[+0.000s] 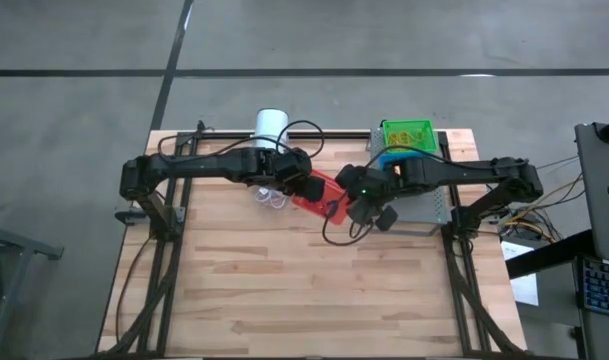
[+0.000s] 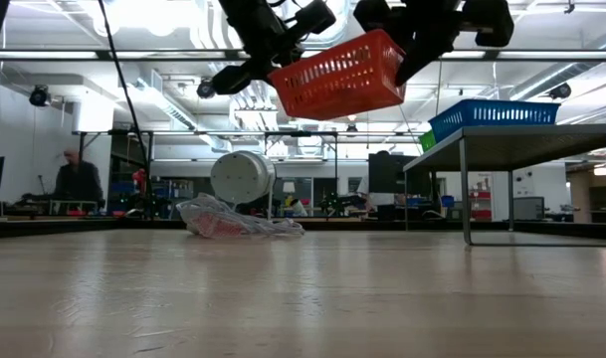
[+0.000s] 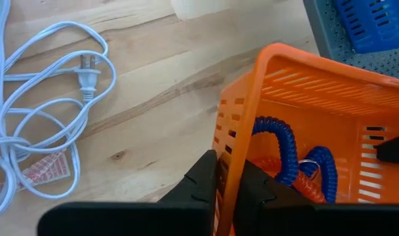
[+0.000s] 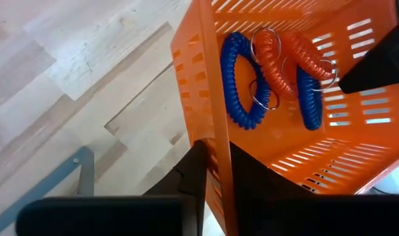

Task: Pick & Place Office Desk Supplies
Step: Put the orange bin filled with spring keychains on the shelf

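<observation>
A red-orange plastic basket (image 2: 337,75) hangs in the air between both grippers, tilted, well above the table. Blue and red coiled bands (image 4: 242,82) lie on its floor. My left gripper (image 3: 228,180) is shut on one short end wall, and my right gripper (image 4: 215,167) is shut on the opposite one. In the high view the basket (image 1: 319,195) lies between the left gripper (image 1: 309,188) and the right gripper (image 1: 356,206). A blue basket (image 2: 494,114) and a green basket (image 1: 409,133) stand on the grey tray (image 1: 434,205). My left gripper pinches the basket's short end wall (image 3: 233,141) at its rim, with one finger (image 3: 202,177) outside and the other (image 3: 261,187) inside. The basket is lifted clear of the table and tilted. My right gripper pinches the opposite short end wall (image 4: 209,124), near a corner, one finger (image 4: 192,170) outside and the other inside the basket. That end of the basket sits higher in the low view.
A white cylinder (image 2: 243,177) lies at the table's far edge with its white cord (image 3: 48,111) coiled on the wood beside it. The grey perforated tray stands raised on legs (image 2: 465,189) at the far right. The near half of the table (image 1: 314,290) is bare wood.
</observation>
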`<action>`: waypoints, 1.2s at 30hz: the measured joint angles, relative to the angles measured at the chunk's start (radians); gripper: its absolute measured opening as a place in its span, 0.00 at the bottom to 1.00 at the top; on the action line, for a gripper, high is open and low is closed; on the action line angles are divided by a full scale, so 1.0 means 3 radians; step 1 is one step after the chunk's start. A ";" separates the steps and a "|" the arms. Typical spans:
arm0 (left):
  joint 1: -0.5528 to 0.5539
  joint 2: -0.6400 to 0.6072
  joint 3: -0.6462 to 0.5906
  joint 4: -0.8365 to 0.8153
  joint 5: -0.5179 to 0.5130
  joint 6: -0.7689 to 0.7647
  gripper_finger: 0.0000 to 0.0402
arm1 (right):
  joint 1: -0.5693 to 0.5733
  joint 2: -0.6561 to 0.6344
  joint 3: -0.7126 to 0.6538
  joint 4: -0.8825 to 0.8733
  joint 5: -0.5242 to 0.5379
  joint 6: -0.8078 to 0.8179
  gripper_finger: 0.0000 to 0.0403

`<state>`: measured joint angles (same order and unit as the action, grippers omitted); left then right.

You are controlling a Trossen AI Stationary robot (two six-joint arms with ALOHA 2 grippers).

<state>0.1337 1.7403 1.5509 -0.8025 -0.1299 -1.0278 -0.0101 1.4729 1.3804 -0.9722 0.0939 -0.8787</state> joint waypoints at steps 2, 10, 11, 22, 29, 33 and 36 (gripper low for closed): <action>0.0000 0.0001 0.0000 0.0014 0.0000 0.0028 0.07 | 0.0000 0.0006 0.0000 -0.0015 -0.0005 0.0000 0.08; 0.0000 0.0001 -0.0003 0.0087 -0.0001 0.0035 0.07 | 0.0000 0.0004 -0.0003 -0.0065 -0.0001 0.0001 0.05; 0.0000 0.0001 -0.0003 0.0096 -0.0002 0.0035 0.07 | 0.0000 0.0002 -0.0003 -0.0066 -0.0001 0.0002 0.05; 0.0000 0.0001 -0.0008 0.0151 -0.0003 0.0035 0.07 | -0.0001 0.0002 -0.0003 -0.0074 0.0014 0.0020 0.05; -0.0001 0.0001 -0.0009 0.0157 -0.0003 0.0035 0.07 | -0.0001 0.0002 -0.0003 -0.0070 0.0016 0.0014 0.05; -0.0001 0.0001 -0.0009 0.0158 -0.0003 0.0034 0.07 | -0.0001 0.0002 -0.0003 -0.0067 0.0016 0.0013 0.05; -0.0001 0.0001 -0.0009 0.0160 -0.0003 0.0034 0.07 | -0.0001 0.0002 -0.0003 -0.0067 0.0016 0.0014 0.05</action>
<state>0.1333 1.7405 1.5482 -0.7544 -0.1307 -1.0176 -0.0105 1.4734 1.3796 -0.9924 0.0986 -0.8745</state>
